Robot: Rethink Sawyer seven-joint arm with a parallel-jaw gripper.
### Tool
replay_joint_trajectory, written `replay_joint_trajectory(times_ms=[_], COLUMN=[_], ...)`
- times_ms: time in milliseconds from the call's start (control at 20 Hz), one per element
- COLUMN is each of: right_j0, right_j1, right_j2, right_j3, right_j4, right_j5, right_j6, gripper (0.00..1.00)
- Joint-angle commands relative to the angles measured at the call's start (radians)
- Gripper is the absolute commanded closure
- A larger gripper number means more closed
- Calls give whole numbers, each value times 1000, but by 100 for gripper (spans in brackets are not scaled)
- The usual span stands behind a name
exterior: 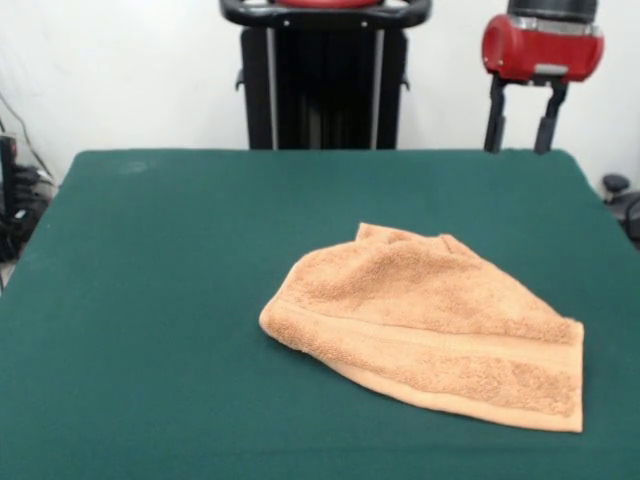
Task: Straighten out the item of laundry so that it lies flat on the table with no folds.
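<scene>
The item of laundry [425,325] is an orange-tan terry towel lying right of centre on the table [170,290]. It is folded over on itself, with a rounded bunched edge at its left and a straight hem with a woven band along its front right. My gripper [520,130] hangs at the upper right, above the table's far right corner and well clear of the towel. Its two dark fingers [495,115] stand apart with nothing between them, so it is open.
The dark green table fills most of the view. The robot's black pedestal [325,85] stands beyond the far edge. Cables and dark gear [15,200] sit off the left edge, and a dark object [620,195] sits off the right.
</scene>
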Motion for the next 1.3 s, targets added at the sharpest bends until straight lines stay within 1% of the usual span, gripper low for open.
replay_joint_trajectory(times_ms=[50,200,250,400,550,800,900,1100,1300], right_j0=[-169,-131,-129,-146,-139,-112,-132,-108,-133], right_j1=[19,103,125,165,197,258,266,278,285], right_j2=[199,181,186,228,218,181,209,175,200], right_j3=[-10,-122,-143,-170,-205,-259,-255,-280,-288], right_j4=[64,53,54,80,97,79,84,73,80], right_j5=[322,312,295,199,169,129,115,122,145], right_j6=[-30,34,51,88,135,152,135,150,125], gripper=[0,0,0,0,0,0,0,0,0])
